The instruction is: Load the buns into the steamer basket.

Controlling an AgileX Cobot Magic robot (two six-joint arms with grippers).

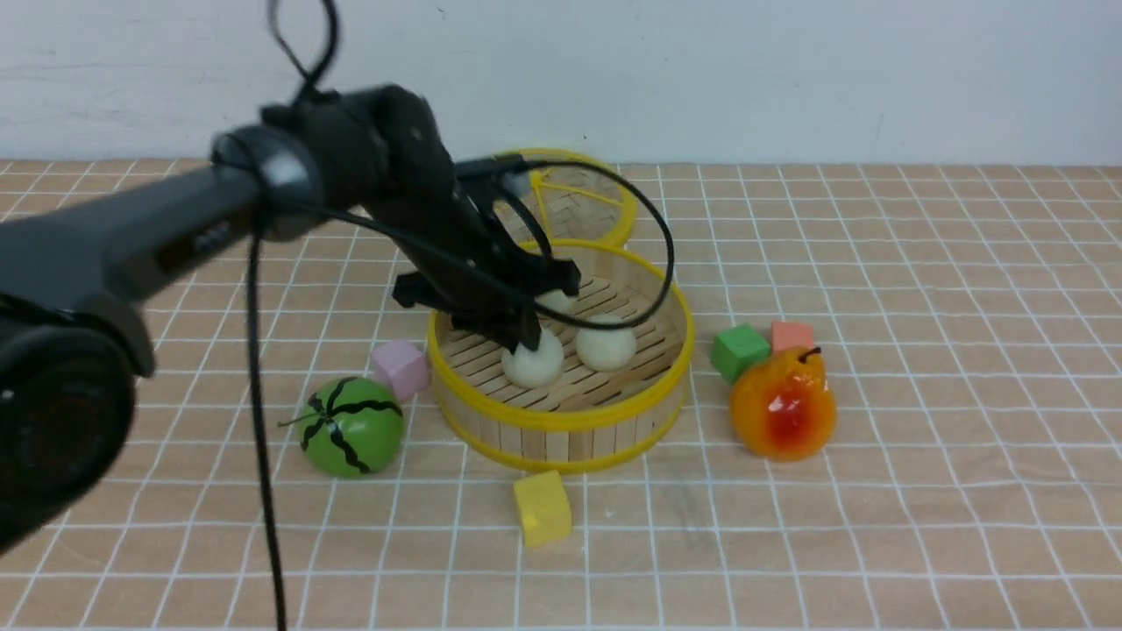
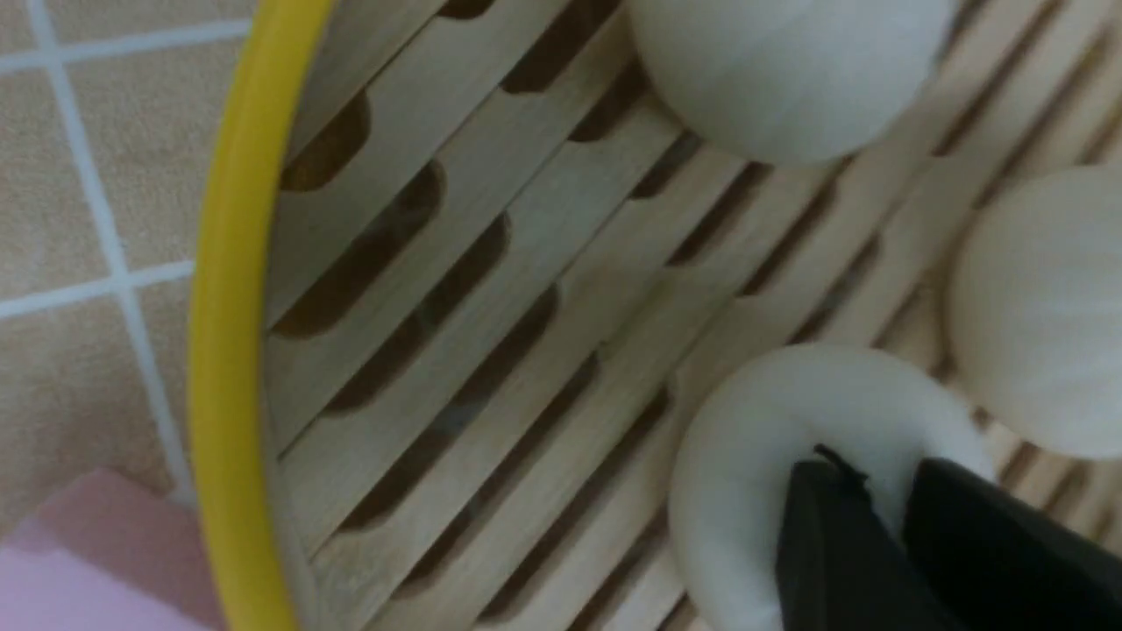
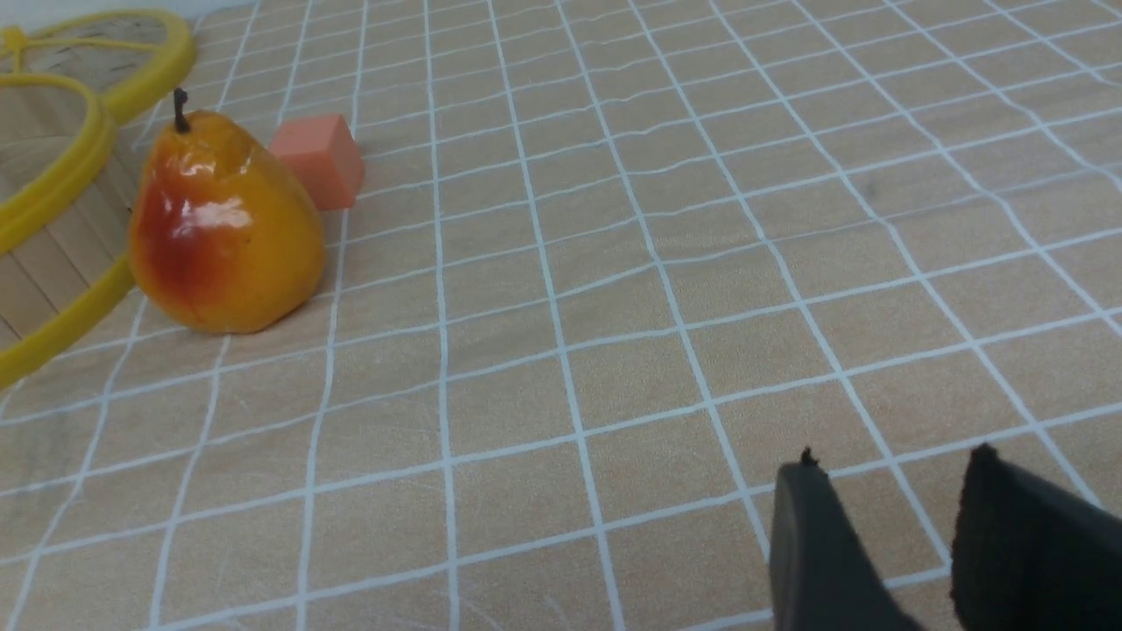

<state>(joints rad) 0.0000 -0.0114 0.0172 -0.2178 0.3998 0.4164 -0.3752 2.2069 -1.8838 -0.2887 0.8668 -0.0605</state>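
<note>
The steamer basket [image 1: 561, 422] stands mid-table with three off-white buns on its slatted floor. My left gripper [image 1: 526, 337] reaches down into it, its jaws narrowly parted and empty just above the nearest bun [image 1: 535, 364]. A second bun [image 1: 605, 346] lies just right of it, and a third bun [image 1: 557, 301] is half hidden behind the fingers. The left wrist view shows the gripper [image 2: 885, 478] over the nearest bun [image 2: 745, 456], the other buns [image 2: 789, 70] [image 2: 1043, 307] and the yellow rim [image 2: 228, 307]. My right gripper [image 3: 890, 464] hangs open over bare cloth, out of the front view.
The woven lid [image 1: 578, 197] lies behind the basket. A watermelon toy [image 1: 351, 427] and a pink cube [image 1: 400, 368] sit on its left, and a yellow cube [image 1: 542, 506] in front. On its right are a green cube [image 1: 739, 350], an orange cube [image 1: 792, 335] and a pear [image 1: 783, 403].
</note>
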